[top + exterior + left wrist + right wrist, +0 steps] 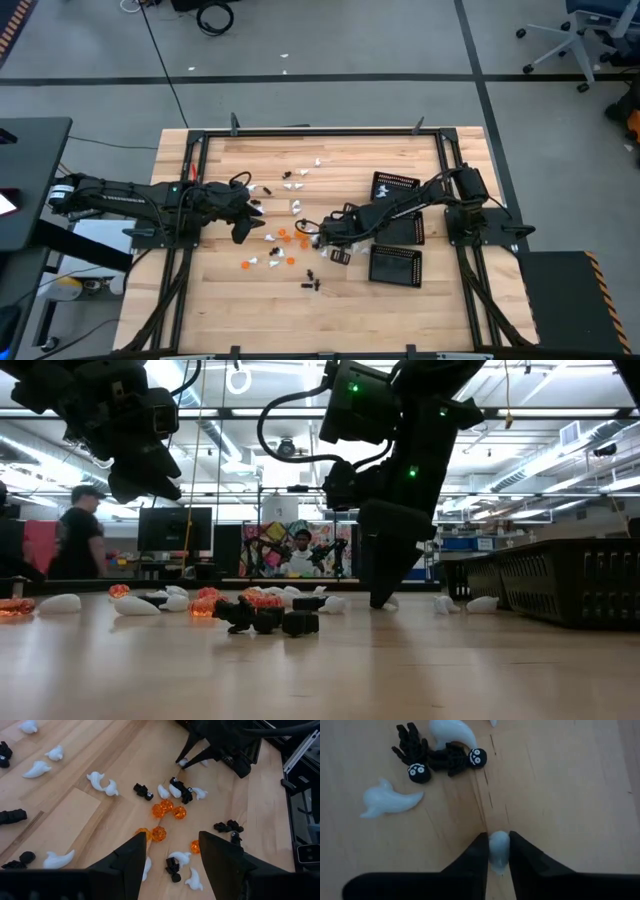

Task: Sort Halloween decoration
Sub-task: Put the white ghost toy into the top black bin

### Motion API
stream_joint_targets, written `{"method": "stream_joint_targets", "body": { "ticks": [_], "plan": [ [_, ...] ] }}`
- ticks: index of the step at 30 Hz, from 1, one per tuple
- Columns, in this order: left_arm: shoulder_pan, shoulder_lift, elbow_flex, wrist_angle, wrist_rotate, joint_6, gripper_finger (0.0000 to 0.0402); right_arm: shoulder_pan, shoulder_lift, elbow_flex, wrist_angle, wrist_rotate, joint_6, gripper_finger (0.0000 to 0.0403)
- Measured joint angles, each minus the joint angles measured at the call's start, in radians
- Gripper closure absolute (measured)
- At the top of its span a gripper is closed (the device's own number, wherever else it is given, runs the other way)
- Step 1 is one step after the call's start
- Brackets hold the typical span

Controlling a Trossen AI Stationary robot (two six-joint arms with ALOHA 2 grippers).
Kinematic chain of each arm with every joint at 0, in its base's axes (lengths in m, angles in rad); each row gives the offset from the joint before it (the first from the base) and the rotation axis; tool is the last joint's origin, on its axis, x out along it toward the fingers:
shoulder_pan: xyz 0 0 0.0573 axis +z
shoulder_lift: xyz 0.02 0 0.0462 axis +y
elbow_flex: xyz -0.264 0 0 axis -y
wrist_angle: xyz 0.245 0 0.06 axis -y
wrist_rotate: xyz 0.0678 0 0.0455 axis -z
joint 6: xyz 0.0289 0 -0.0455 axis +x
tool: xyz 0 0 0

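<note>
Tiny white ghosts, orange pumpkins (167,810) and black skeletons (420,772) lie scattered flat on the wooden table's middle (285,235). My right gripper (498,859) reaches in from the table's right, fingertips down at the tabletop (382,600), shut on one white ghost. My left gripper (172,855) hangs open, raised well above the table (140,470) and over the left part of the scatter (246,222), touching nothing. It looks down on ghosts, pumpkins and skeletons. My right gripper pinches a small white ghost (498,847) between its two fingertips (479,855), which come at it from above, slanting down from the table's right. The ghost sits at the fingers' free ends, down at the wooden tabletop. Whether it still rests on the wood cannot be told.
Black mesh trays stand on the table's right part, one at the far side (395,186), one nearer (395,266), and one under my right arm (408,232). Another ghost (390,800) and two skeletons lie close ahead of my right gripper. People show in the room behind (80,530).
</note>
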Motion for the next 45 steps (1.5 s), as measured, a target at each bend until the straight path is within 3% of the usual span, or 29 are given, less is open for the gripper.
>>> {"method": "stream_joint_targets", "body": {
  "ticks": [18, 26, 40, 45],
  "plan": [
    [0.000, 0.000, 0.000, 0.001, 0.000, 0.004, 0.0209, -0.080, -0.048, -0.004, -0.004, -0.120, -0.146, 0.0336],
    [0.000, 0.000, 0.000, 0.001, 0.000, 0.005, 0.0209, -0.123, -0.145, -0.003, -0.047, -0.120, -0.193, 0.0336],
    [0.000, 0.000, 0.000, 0.001, -0.001, 0.006, 0.0209, -0.376, -0.392, -0.001, -0.353, -0.075, -0.208, 0.0336],
    [0.000, 0.000, 0.000, 0.001, -0.021, 0.004, 0.0209, -0.459, -0.487, -0.075, -0.363, -0.089, -0.193, 0.0336]
  ]
}}
